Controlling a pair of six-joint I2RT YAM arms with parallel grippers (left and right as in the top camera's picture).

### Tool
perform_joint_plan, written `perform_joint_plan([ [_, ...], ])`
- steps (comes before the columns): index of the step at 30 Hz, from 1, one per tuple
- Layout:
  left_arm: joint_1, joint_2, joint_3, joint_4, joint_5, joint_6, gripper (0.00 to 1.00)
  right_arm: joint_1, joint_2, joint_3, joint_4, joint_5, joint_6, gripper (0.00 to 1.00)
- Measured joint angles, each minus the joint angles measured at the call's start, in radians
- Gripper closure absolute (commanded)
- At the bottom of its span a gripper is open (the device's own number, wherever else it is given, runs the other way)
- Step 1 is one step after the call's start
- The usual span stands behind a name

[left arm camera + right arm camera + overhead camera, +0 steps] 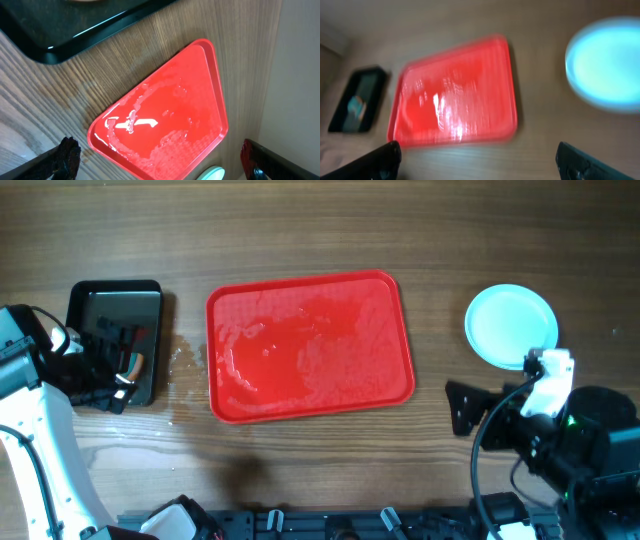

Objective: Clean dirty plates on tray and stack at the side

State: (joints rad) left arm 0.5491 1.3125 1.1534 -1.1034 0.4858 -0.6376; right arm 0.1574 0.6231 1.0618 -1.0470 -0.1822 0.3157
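Note:
The red tray (310, 345) lies mid-table, wet and glistening, with no plate on it; it also fills the left wrist view (165, 125) and shows blurred in the right wrist view (455, 92). The pale mint plates (512, 325) sit on the table to the right of the tray, seen as a sliver (215, 174) and as a blurred disc (605, 62). How many are stacked I cannot tell. My left gripper (118, 375) hangs over the black pan's near end, open and empty (159, 152). My right gripper (457, 408) is open below the plates, holding nothing (479, 155).
A black rectangular pan (115, 340) stands at the far left with a small teal and orange object (355, 107) inside. Water is spilt on the wood (185, 365) between pan and tray. Robot bases line the front edge.

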Motion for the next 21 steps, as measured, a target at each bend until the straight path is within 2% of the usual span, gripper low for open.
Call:
perform_joint_plan([
  [5, 0.000, 0.000, 0.000, 0.000, 0.003, 0.000, 0.00, 0.000, -0.143, -0.214, 0.261, 0.013, -0.082, 0.00],
  [12, 0.000, 0.000, 0.000, -0.001, 0.006, 0.000, 0.00, -0.006, -0.434, -0.644, 0.723, 0.035, -0.102, 0.00],
  [17, 0.000, 0.000, 0.000, 0.000, 0.007, 0.000, 0.00, -0.014, -0.564, -0.846, 0.891, 0.038, -0.101, 0.00],
  [21, 0.000, 0.000, 0.000, 0.000, 0.008, 0.000, 0.00, -0.068, -0.599, -0.954, 1.035, 0.038, -0.086, 0.00],
])
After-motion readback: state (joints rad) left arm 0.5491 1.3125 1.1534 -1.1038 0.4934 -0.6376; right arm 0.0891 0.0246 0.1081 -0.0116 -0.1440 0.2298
